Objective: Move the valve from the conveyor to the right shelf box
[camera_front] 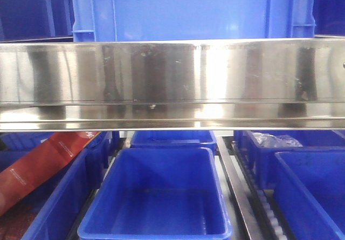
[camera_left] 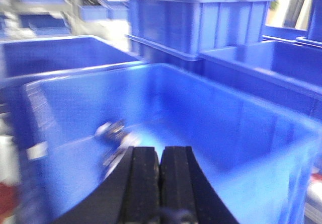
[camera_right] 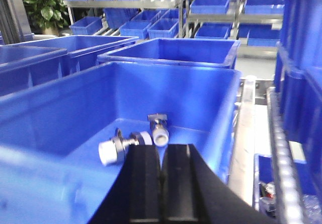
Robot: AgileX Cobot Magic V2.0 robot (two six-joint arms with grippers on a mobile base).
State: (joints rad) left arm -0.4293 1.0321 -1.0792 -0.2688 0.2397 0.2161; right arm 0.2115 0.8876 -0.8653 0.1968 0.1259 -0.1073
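In the right wrist view, the right claw (camera_right: pixel 161 183) is seen closest, its two black pads pressed together with only a thin seam between them and nothing gripped. Just beyond it, at about 11 o'clock from the pads, the valve (camera_right: pixel 133 141) lies on the floor of a blue box (camera_right: pixel 45 113), white caps and metal body resting flat, well inside the walls. If this is the right shelf box, the placing can be judged as good as done; the step in hand would then be a clean withdrawal, best made straight up and back so that the near wall is not clipped and the valve is not nudged.

In the left wrist view, the left claw (camera_left: pixel 160 183) is likewise closed and empty, above the same blue bin (camera_left: pixel 251 133) holding a blurred metallic part (camera_left: pixel 113 131) at 10 o'clock.

Farther off, a steel shelf rail (camera_front: pixel 172 83) crosses the front view, with an empty blue tub (camera_front: pixel 156 197) below it. The conveyor is partly visible.
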